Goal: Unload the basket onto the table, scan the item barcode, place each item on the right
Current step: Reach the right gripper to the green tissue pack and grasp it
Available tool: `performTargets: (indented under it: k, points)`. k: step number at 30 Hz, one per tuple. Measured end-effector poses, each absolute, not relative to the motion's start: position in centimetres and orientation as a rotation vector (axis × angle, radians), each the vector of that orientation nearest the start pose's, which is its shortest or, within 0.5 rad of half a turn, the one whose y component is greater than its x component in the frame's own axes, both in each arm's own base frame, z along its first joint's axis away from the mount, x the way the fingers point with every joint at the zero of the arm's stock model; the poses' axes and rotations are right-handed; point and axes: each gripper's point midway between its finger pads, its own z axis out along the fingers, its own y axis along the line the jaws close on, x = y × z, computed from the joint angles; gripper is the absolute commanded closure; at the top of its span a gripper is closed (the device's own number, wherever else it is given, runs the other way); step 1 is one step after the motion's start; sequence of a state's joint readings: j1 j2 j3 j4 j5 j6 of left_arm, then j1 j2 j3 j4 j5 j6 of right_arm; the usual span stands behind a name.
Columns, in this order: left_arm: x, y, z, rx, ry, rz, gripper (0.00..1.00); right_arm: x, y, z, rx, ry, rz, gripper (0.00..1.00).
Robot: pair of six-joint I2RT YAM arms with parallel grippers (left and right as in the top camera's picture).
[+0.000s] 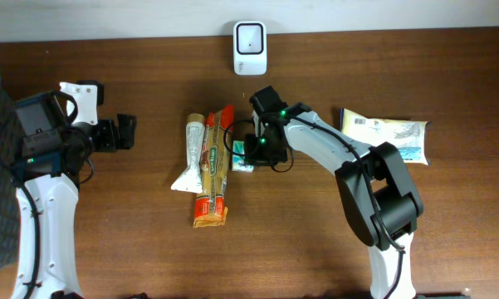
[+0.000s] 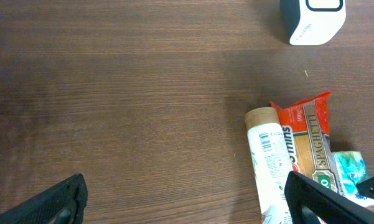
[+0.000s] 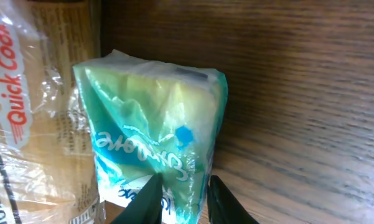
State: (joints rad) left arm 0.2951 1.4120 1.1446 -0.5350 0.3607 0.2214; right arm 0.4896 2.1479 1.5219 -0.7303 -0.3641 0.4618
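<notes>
Jaws of the left gripper (image 1: 126,132) are seen spread wide, nothing between them. Toward the middle, a white tube (image 1: 196,154) and a spaghetti pack (image 1: 215,170) are laid side by side. Just right of these, a teal packet (image 3: 155,124) is being closed on at its edge by the right gripper (image 3: 182,186). A white scanner (image 1: 250,47) is stood beyond, and a blue-white pouch (image 1: 386,137) is laid far right.

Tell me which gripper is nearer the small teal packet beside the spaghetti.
Right. The right gripper is directly over the teal packet, closing on its end. The left gripper sits open far to the left, beyond the spaghetti and the tube.
</notes>
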Motion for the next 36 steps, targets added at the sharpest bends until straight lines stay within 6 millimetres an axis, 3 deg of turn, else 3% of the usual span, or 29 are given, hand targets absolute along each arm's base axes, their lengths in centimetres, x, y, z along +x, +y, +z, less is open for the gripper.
performTargets:
  k: [3,4,6,12,17,19,21,22,23,26,27,28,29,30,32,36]
  points:
    - [39.4,5.6,19.8,0.085,2.313,-0.169,0.01,36.8,25.4,1.0,-0.054,3.068,0.644,0.8]
    - [39.4,5.6,19.8,0.085,2.313,-0.169,0.01,36.9,25.1,1.0,-0.038,3.073,0.644,0.89]
    - [39.4,5.6,19.8,0.085,2.313,-0.169,0.01,37.0,24.9,1.0,-0.018,3.076,0.658,0.94]
    - [39.4,5.6,19.8,0.085,2.313,-0.169,0.01,37.0,24.6,1.2,-0.073,3.071,0.658,0.96]
    - [39.4,5.6,19.8,0.085,2.313,-0.169,0.01,36.9,22.8,2.3,-0.281,3.085,0.486,0.96]
    - [39.4,5.6,19.8,0.085,2.313,-0.169,0.01,38.0,22.0,3.5,-0.478,3.01,0.381,0.95]
    - [39.4,5.6,19.8,0.085,2.313,-0.169,0.01,38.9,20.9,3.9,-0.741,2.914,0.252,0.79]
    - [39.4,5.6,19.8,0.085,2.313,-0.169,0.01,39.7,20.0,3.8,-0.852,2.86,0.142,0.51]
    - [39.4,5.6,19.8,0.085,2.313,-0.169,0.01,40.7,18.9,3.8,-0.924,2.808,0.017,0.4]
    - [39.4,5.6,19.8,0.085,2.313,-0.169,0.01,43.4,17.5,4.4,-0.955,2.699,-0.172,0.34]
    - [39.4,5.6,19.8,0.085,2.313,-0.169,0.01,43.8,17.3,4.6,-0.955,2.682,-0.195,0.4]
    - [39.4,5.6,19.8,0.085,2.313,-0.169,0.01,44.5,17.4,4.9,-0.919,2.662,-0.203,0.53]
    - [39.4,5.6,19.8,0.085,2.313,-0.169,0.01,45.0,17.8,5.2,-0.873,2.65,-0.185,0.77]
    - [39.4,5.6,19.8,0.085,2.313,-0.169,0.01,46.0,18.6,5.7,-0.79,2.624,-0.133,0.88]
    - [39.4,5.6,19.8,0.085,2.313,-0.169,0.01,47.0,19.7,6.5,-0.55,2.63,-0.021,0.92]
    - [39.4,5.6,19.8,0.085,2.313,-0.169,0.01,46.4,20.5,6.0,-0.097,2.724,0.156,0.95]
